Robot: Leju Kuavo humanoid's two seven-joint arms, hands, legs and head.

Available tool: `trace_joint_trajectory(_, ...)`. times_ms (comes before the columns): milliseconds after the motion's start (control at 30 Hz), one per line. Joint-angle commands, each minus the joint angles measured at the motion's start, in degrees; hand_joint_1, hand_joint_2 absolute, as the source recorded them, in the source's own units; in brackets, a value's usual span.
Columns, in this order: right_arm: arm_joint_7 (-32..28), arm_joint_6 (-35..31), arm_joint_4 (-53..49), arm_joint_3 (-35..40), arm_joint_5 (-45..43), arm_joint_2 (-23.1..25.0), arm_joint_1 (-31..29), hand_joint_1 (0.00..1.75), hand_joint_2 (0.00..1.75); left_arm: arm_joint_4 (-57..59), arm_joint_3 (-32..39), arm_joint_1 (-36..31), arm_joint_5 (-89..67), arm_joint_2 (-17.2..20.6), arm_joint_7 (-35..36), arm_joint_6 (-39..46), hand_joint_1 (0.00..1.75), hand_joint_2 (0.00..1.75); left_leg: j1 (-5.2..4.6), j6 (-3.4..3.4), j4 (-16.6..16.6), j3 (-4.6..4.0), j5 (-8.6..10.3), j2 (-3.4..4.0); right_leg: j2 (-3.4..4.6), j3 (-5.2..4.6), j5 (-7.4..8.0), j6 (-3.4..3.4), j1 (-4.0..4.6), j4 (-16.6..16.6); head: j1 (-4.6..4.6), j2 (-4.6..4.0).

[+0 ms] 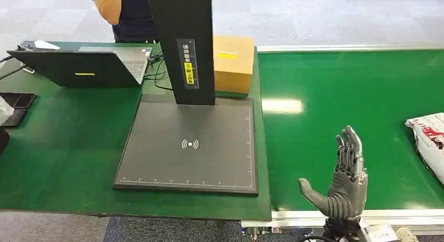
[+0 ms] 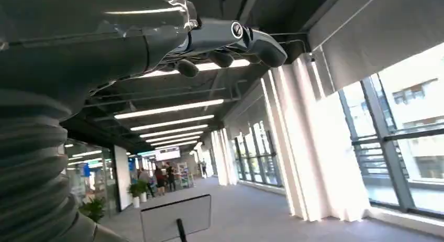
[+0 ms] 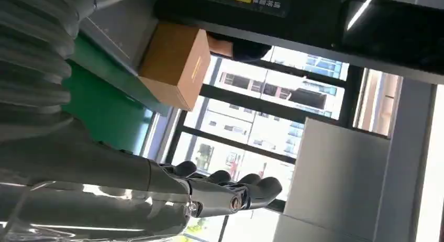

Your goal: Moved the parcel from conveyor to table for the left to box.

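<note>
Open laptop (image 1: 89, 64) left of black scanner stand (image 1: 183, 48); person (image 1: 123, 11) behind

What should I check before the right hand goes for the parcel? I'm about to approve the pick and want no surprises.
1. Right hand free: ok, raised over the conveyor, fingers apart, holding nothing.
2. Parcel in place: ok, lying on the belt at the right edge of the head view, partly cut off.
3. Path from hand to parcel: ok, bare belt between them.
4. Drop spot on the table: ok, the scanner pad is bare; a cardboard box stands behind it.
5. Left hand ready: cannot tell, seen against the ceiling, fingers partly curled.
6. Person behind the table: not ok, standing close.
</note>
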Motion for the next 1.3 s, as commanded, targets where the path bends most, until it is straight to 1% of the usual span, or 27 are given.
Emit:
trace_joint_trajectory(33,-2.80,-0.55,2.25,-2.55,-1.48,-1.02,0.63,0.00,1.75,2.67,-4.24,-13.46,2.60,-7.70,-4.29,-3.90,0.00,1.75,0.15,0.03,0.12,-0.11,-0.03,-0.25,-0.26,0.07,-0.04,-0.03,0.16,-0.03,0.02,0.00)
trace_joint_trajectory(133,-2.80,-0.84,0.92,-3.52,-2.03,-0.12,2.04,0.00,1.75,0.12,-2.78,-11.50,6.41,-11.50,-4.38,-2.19,0.00,1.75,0.09,0.03,0.03,-0.02,0.01,-0.30,-0.32,0.14,-0.05,-0.02,0.09,-0.07,0.02,0.00)
trace_joint_trajectory(167,-2.80,-1.11,1.53,-3.97,-1.81,-0.01,2.09,0.00,1.75,-0.98,-0.76,-10.67,9.65,-13.71,-4.82,0.08,0.00,1.75,0.09,0.05,0.02,0.04,0.00,-0.37,-0.40,0.24,-0.07,-0.03,0.09,-0.10,-0.02,0.00)
trace_joint_trajectory(233,-2.80,-1.11,1.53,-3.97,-1.81,-0.01,2.09,0.00,1.75,-0.98,-0.76,-10.67,9.65,-13.71,-4.82,0.08,0.00,1.75,0.09,0.02,0.05,0.01,0.01,-0.32,-0.33,0.17,-0.02,-0.03,0.10,-0.07,0.00,0.00)
trace_joint_trajectory(267,-2.80,-1.09,2.27,-4.51,-1.99,-0.03,1.78,0.00,1.75,-1.53,-1.23,-10.44,10.33,-15.22,-4.57,0.61,0.00,1.75,0.10,0.05,0.05,0.03,0.02,-0.41,-0.42,0.23,-0.03,-0.03,0.11,-0.10,0.00,0.00)
trace_joint_trajectory(300,-2.80,-2.26,3.85,-4.94,-1.46,-0.07,1.29,0.00,1.75,-3.22,-0.43,-8.68,13.47,-15.85,-5.33,3.29,0.00,1.75,0.05,0.03,0.05,0.00,0.01,-0.29,-0.29,0.15,-0.01,-0.02,0.06,-0.04,-0.02,0.00)
trace_joint_trajectory(333,-2.80,-2.64,4.21,-4.95,-1.32,-0.16,1.17,0.00,1.75,-3.53,0.11,-8.12,14.59,-16.12,-5.52,3.66,0.00,1.75,0.08,0.08,0.01,0.06,0.04,-0.48,-0.49,0.33,-0.01,-0.02,0.10,-0.14,0.04,0.00)
trace_joint_trajectory(400,-2.80,-5.41,7.44,-5.03,-0.76,-0.94,0.27,0.00,1.75,-6.81,1.48,-3.56,19.73,-16.75,-6.52,7.08,0.00,1.75,0.04,0.04,-0.03,0.15,0.03,-0.30,-0.31,0.28,0.01,-0.02,0.04,-0.12,0.00,0.00)
trace_joint_trajectory(467,-2.80,-8.27,12.19,-4.50,0.78,-2.16,-1.63,0.00,1.75,-11.81,5.13,5.10,27.59,-17.04,-5.82,11.83,0.00,1.75,0.02,0.05,-0.25,0.37,0.10,-0.37,-0.38,0.53,0.09,-0.02,0.03,-0.32,0.04,0.00)
trace_joint_trajectory(500,-2.80,-9.83,14.95,-3.97,2.12,-2.76,-2.41,0.00,1.75,-15.22,4.10,9.63,30.28,-15.46,-6.84,12.94,0.00,1.75,-0.02,0.05,-0.28,0.41,0.11,-0.36,-0.36,0.54,0.08,0.00,-0.02,-0.32,0.00,0.00)
trace_joint_trajectory(533,-2.80,-10.24,15.35,-3.62,1.83,-3.09,-2.73,0.00,1.75,-16.59,3.24,11.39,31.34,-14.62,-6.46,14.05,0.00,1.75,-0.10,0.06,-0.60,0.76,0.20,-0.23,-0.23,0.80,0.17,-0.01,-0.10,-0.56,0.00,0.00)
trace_joint_trajectory(567,-2.80,-12.13,18.99,-2.76,4.72,-4.08,-3.83,0.00,1.75,-20.99,5.77,18.79,41.02,-13.70,-6.07,13.19,0.00,1.75,-0.12,0.04,-0.44,0.68,0.10,-0.14,-0.15,0.70,0.11,0.01,-0.11,-0.38,0.00,0.00)
trace_joint_trajectory(600,-2.80,-13.35,20.95,-2.29,4.91,-4.69,-4.91,0.00,1.75,-25.48,5.40,25.40,46.77,-11.99,-5.70,13.87,0.00,1.75,-0.10,0.04,-0.48,0.74,0.14,-0.16,-0.17,0.77,0.14,-0.02,-0.09,-0.43,0.00,0.00)
trace_joint_trajectory(633,-2.80,-13.87,21.99,-1.76,4.39,-5.26,-5.83,0.00,1.75,-29.00,3.11,30.68,49.19,-9.83,-5.10,17.56,0.00,1.75,-0.17,0.04,-0.47,0.91,0.09,-0.05,-0.05,0.85,0.09,0.00,-0.16,-0.35,0.02,0.00)
trace_joint_trajectory(667,-2.80,-13.63,23.63,-1.58,3.97,-5.71,-6.58,0.00,1.75,-31.56,3.81,34.85,57.85,-9.10,-4.44,16.29,0.00,1.75,-0.19,0.04,-0.71,1.12,0.19,0.01,0.00,1.04,0.18,-0.04,-0.17,-0.54,0.02,0.00)
trace_joint_trajectory(733,-2.80,-13.67,27.19,-1.26,3.72,-6.02,-9.16,0.00,1.75,-38.80,3.32,46.10,69.99,-7.09,-1.37,18.14,0.00,1.75,-0.26,0.03,-0.62,1.17,0.09,0.15,0.16,1.02,0.10,-0.03,-0.25,-0.34,0.04,0.00)
trace_joint_trajectory(767,-2.80,-13.92,28.20,-0.81,3.77,-6.19,-9.89,0.00,1.75,-40.66,2.08,49.36,74.00,-6.22,-1.24,20.96,0.00,1.75,-0.30,0.04,-0.96,1.56,0.16,0.30,0.31,1.34,0.20,-0.06,-0.29,-0.60,0.02,0.00)
trace_joint_trajectory(800,-2.80,-14.58,30.67,-0.50,3.87,-6.05,-11.56,0.00,1.75,-44.31,1.69,55.59,83.22,-4.69,1.65,23.23,0.00,1.75,-0.25,0.02,-0.67,1.33,0.07,0.25,0.26,1.10,0.11,-0.04,-0.23,-0.34,-0.02,0.00)
trace_joint_trajectory(833,-2.80,-15.03,31.38,0.14,3.22,-6.28,-12.27,0.00,1.75,-47.48,-1.17,59.02,88.17,-1.61,1.30,27.33,0.00,1.75,-0.27,0.02,-0.89,1.57,0.13,0.44,0.44,1.24,0.20,-0.08,-0.25,-0.53,0.00,0.00)
trace_joint_trajectory(900,-2.80,-13.33,31.03,0.80,0.99,-6.97,-12.40,0.00,1.75,-50.85,-3.44,61.92,96.00,0.91,3.43,29.13,0.00,1.75,-0.23,0.00,-0.82,1.46,0.08,0.56,0.56,1.10,0.18,-0.09,-0.20,-0.46,0.02,0.00)
trace_joint_trajectory(967,-2.80,-11.62,31.09,0.45,-1.39,-7.92,-12.28,0.00,1.75,-53.40,-6.31,62.99,97.98,1.61,3.88,31.30,0.00,1.75,-0.17,-0.02,-0.47,1.05,-0.01,0.39,0.41,0.76,0.03,-0.06,-0.16,-0.13,-0.02,0.00)
trace_joint_trajectory(1000,-2.51,-9.15,31.00,0.33,-4.43,-8.66,-12.28,0.00,1.75,-53.01,-7.78,62.63,97.95,-0.49,2.86,31.78,0.00,1.75,-0.14,-0.02,-0.52,1.09,-0.03,0.51,0.51,0.77,0.05,-0.08,-0.12,-0.21,0.00,0.00)
trace_joint_trajectory(1033,-1.76,-7.81,30.97,0.38,-6.17,-9.49,-12.51,0.00,1.75,-52.21,-9.06,63.21,97.11,-3.65,2.17,33.72,0.00,1.75,-0.10,-0.02,-0.40,0.90,-0.02,0.25,0.24,0.70,-0.02,-0.07,-0.06,-0.16,0.00,0.00)
trace_joint_trajectory(1100,-0.01,-5.73,31.40,1.18,-8.81,-10.66,-12.85,0.00,1.75,-51.48,-10.89,64.55,95.61,-6.70,0.63,36.18,0.00,1.75,-0.13,0.02,-0.43,0.87,0.04,-0.08,-0.12,0.78,-0.10,-0.05,-0.09,-0.24,-0.02,0.00)
trace_joint_trajectory(1200,1.50,-6.22,32.82,3.63,-13.48,-13.61,-13.38,0.00,1.75,-53.12,-13.19,68.22,96.16,-6.91,0.46,39.65,0.00,1.75,-0.16,0.03,-0.39,0.72,0.02,-0.21,-0.23,0.70,-0.11,0.02,-0.17,-0.24,0.02,0.00)
trace_joint_trajectory(1267,1.98,-6.29,33.74,4.59,-15.04,-15.07,-14.21,0.00,1.75,-52.74,-14.28,68.69,96.39,-7.29,0.22,40.03,0.00,1.75,-0.16,0.06,-0.39,0.73,-0.01,-0.12,-0.12,0.69,-0.08,0.01,-0.24,-0.24,0.00,0.00)
trace_joint_trajectory(1300,2.37,-5.95,34.18,5.69,-16.38,-16.34,-15.26,0.00,1.75,-52.36,-15.01,69.25,97.18,-8.31,0.40,40.07,0.00,1.75,-0.15,0.08,-0.42,0.76,0.00,-0.12,-0.12,0.72,-0.06,0.00,-0.24,-0.30,0.00,0.00)
